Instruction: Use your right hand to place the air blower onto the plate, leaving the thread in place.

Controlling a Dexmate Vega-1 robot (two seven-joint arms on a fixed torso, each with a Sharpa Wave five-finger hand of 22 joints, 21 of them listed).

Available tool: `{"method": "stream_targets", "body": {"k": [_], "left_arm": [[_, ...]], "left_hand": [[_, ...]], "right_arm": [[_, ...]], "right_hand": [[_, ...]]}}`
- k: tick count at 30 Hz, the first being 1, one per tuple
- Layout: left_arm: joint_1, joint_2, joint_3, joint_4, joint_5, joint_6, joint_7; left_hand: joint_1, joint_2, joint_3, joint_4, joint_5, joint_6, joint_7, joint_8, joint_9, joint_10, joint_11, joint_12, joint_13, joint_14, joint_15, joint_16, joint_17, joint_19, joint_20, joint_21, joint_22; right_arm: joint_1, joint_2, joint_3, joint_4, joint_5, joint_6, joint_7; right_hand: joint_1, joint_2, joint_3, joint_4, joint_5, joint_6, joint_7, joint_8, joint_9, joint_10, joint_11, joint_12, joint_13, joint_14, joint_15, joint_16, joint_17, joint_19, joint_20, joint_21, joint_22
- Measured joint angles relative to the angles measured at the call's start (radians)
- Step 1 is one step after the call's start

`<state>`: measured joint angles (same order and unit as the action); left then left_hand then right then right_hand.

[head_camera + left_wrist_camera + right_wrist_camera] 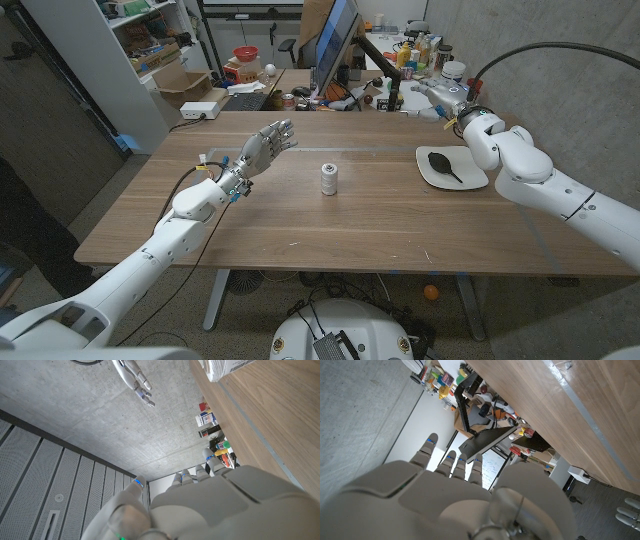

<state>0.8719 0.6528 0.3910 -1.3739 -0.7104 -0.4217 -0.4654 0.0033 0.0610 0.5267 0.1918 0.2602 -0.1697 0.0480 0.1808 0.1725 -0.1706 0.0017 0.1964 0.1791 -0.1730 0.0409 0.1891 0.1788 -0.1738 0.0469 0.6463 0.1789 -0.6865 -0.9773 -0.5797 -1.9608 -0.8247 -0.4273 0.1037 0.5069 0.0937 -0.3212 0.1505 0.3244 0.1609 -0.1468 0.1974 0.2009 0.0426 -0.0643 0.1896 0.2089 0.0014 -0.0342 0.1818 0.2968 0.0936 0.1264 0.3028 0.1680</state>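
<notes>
Lying on the white plate [452, 172] at the right side of the tabletop [330, 225], the black air blower [443, 164] already rested there with its nozzle pointing toward the plate's near right rim. The spool of white thread [329, 179] stood upright near the middle of the tabletop, well apart from the plate and touched by nothing.

Your right hand [444, 101] was up beyond the far right corner, past the plate, with the forearm passing just beside the plate's right edge. In the head view it was small and partly lost against the clutter behind it, so you could not tell from there how its fingers stood; in the right wrist view the fingers [451, 461] reached out straight and close together, holding nothing.

Your left hand [264, 146] hovered above the left half of the tabletop, left of the thread and well apart from it, its fingers spread and slightly curled with nothing in them.

Behind the tabletop stood a monitor [335, 40] and a keyboard [246, 100], and further right a cluster of small bottles [417, 52].
</notes>
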Motion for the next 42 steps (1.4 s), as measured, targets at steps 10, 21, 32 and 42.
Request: {"method": "stream_targets", "body": {"k": [10, 21, 32, 42], "left_arm": [[0.013, 0.008, -0.005, -0.009, -0.009, -0.003, -0.009], [0.02, 0.015, -0.011, -0.009, -0.016, -0.008, -0.021], [0.039, 0.036, -0.027, -0.009, -0.044, -0.017, -0.063], [0.068, 0.059, -0.044, -0.025, -0.072, -0.033, -0.111]], "left_hand": [[0.0, 0.0, 0.0, 0.0, 0.0, 0.0, 0.0, 0.0, 0.0, 0.0, 0.0, 0.0, 0.0, 0.0, 0.0, 0.0, 0.0, 0.0, 0.0, 0.0, 0.0], [0.0, 0.0, 0.0, 0.0, 0.0, 0.0, 0.0, 0.0, 0.0, 0.0, 0.0, 0.0, 0.0, 0.0, 0.0, 0.0, 0.0, 0.0, 0.0, 0.0, 0.0], [0.0, 0.0, 0.0, 0.0, 0.0, 0.0, 0.0, 0.0, 0.0, 0.0, 0.0, 0.0, 0.0, 0.0, 0.0, 0.0, 0.0, 0.0, 0.0, 0.0, 0.0], [0.0, 0.0, 0.0, 0.0, 0.0, 0.0, 0.0, 0.0, 0.0, 0.0, 0.0, 0.0, 0.0, 0.0, 0.0, 0.0, 0.0, 0.0, 0.0, -0.006, 0.0]], "right_arm": [[0.001, -0.003, 0.02, -0.02, -0.019, 0.031, 0.003], [-0.002, -0.003, 0.031, -0.035, -0.059, 0.045, 0.008], [-0.023, 0.006, 0.04, -0.079, -0.105, 0.04, 0.029], [-0.086, 0.004, 0.063, -0.149, -0.156, 0.013, 0.018]], "right_hand": [[-0.017, 0.004, 0.0, 0.0, 0.0, -0.007, -0.007, 0.0, -0.001, 0.0, 0.0, 0.0, 0.0, -0.005, 0.005, 0.0, -0.009, 0.008, -0.008, 0.0, 0.0], [-0.029, 0.005, 0.0, 0.0, 0.005, -0.044, -0.036, -0.007, -0.001, -0.024, -0.005, 0.0, -0.005, -0.041, 0.006, 0.0, -0.026, -0.009, -0.037, -0.03, 0.002], [-0.046, 0.014, 0.0, 0.0, 0.012, -0.052, -0.045, -0.013, -0.001, -0.02, 0.001, 0.001, -0.005, -0.053, 0.003, 0.0, -0.046, 0.009, -0.091, -0.037, 0.002], [-0.051, 0.02, 0.007, -0.007, 0.016, -0.048, -0.04, -0.008, -0.001, -0.008, 0.005, 0.008, -0.009, -0.05, 0.0, 0.0, -0.069, 0.022, -0.139, -0.048, 0.002]]}}
